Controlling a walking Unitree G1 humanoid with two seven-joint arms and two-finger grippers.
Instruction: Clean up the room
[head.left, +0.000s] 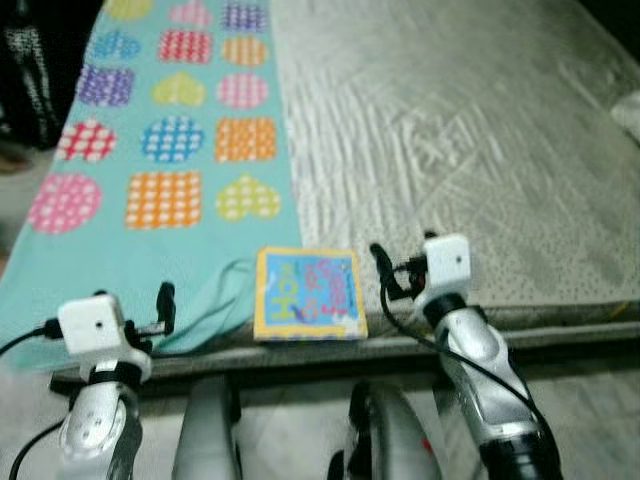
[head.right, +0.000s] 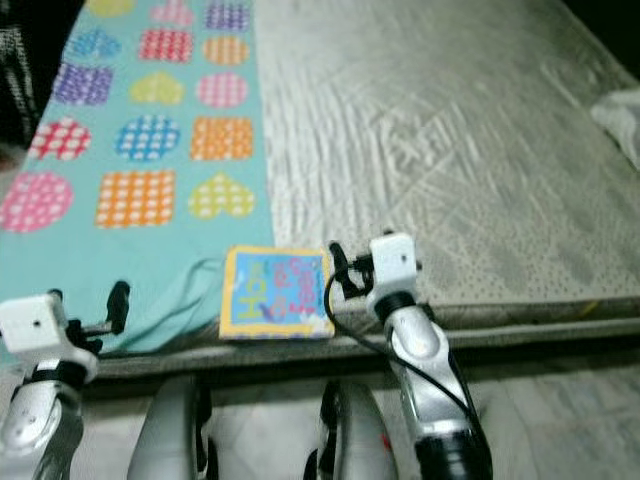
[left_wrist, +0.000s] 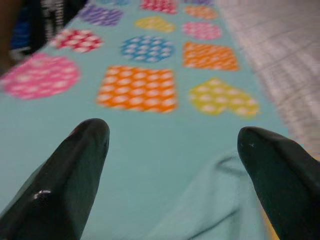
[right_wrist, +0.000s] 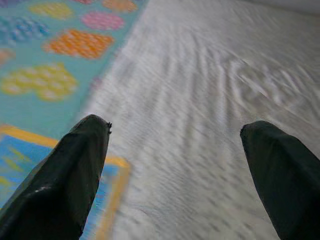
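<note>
The book (head.left: 309, 295), a thin square one with a yellow border and bright lettering, lies flat at the lower centre of the left eye view, right at the near edge of the bed (head.left: 480, 150), its left side resting on the turquoise blanket (head.left: 170, 140) printed with dotted hearts and squares, its right side on the grey quilted bedspread. My right gripper (head.left: 382, 272) hovers just beside the book's right edge, fingers spread apart with nothing between them; my left gripper (head.left: 166, 305) sits lower left over the blanket's folded hem, fingers also apart and empty. I judge the book to be the thing I should pick up, and the risk is plain: it lies so flat on soft fabric that my fingers may slide over the cover or pinch the blanket with it, and a nudge toward me could tip it off the bed's edge onto the floor. The pictures are also blurred, so my aim may be off. The right wrist view shows what the head views do not: one of my right fingers (right_wrist: 65, 170) overlaps the book's yellow corner while the other hangs over bare bedspread, so I am off to one side. The left wrist view gives the blanket's loose fold close up between my left fingers (left_wrist: 70, 175).
</note>
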